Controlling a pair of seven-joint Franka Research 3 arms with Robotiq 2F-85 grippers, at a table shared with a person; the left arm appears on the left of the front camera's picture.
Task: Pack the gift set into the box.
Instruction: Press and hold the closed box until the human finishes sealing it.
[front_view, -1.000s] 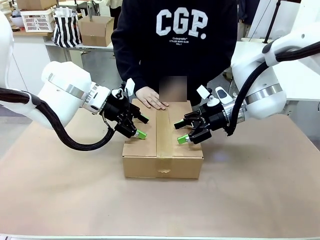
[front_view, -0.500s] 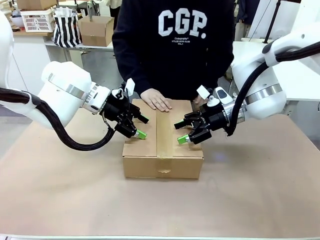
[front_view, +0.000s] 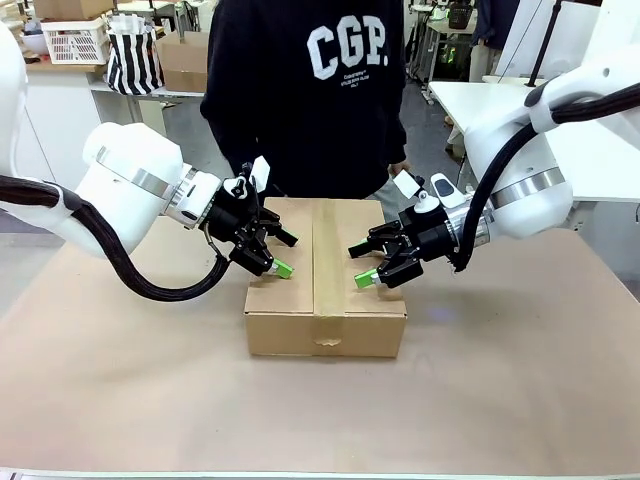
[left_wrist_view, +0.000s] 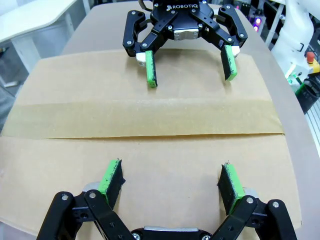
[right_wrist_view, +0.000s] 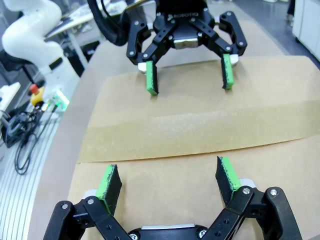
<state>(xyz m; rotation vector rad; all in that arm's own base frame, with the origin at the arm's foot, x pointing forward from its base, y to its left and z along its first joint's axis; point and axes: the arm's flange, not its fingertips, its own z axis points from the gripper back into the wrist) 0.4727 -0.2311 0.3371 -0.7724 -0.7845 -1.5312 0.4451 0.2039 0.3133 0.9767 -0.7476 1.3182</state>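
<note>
box (front_view: 325, 275) sits mid-table, flaps down, a strip of brown tape (front_view: 326, 260) along the centre seam. that seam is the box's axis here, running from the robot toward the person (front_view: 310, 95). gift set presumably inside; cannot confirm. left gripper (front_view: 279, 254) hangs over the left flap, right gripper (front_view: 361, 266) over the right flap, facing each other across the seam, about equally near it. both have fingers spread wide, holding nothing; wrist views suggest pads just above the cardboard, contact unclear. judgement: packing looks finished; any next press falls to either side of the tape.
</note>
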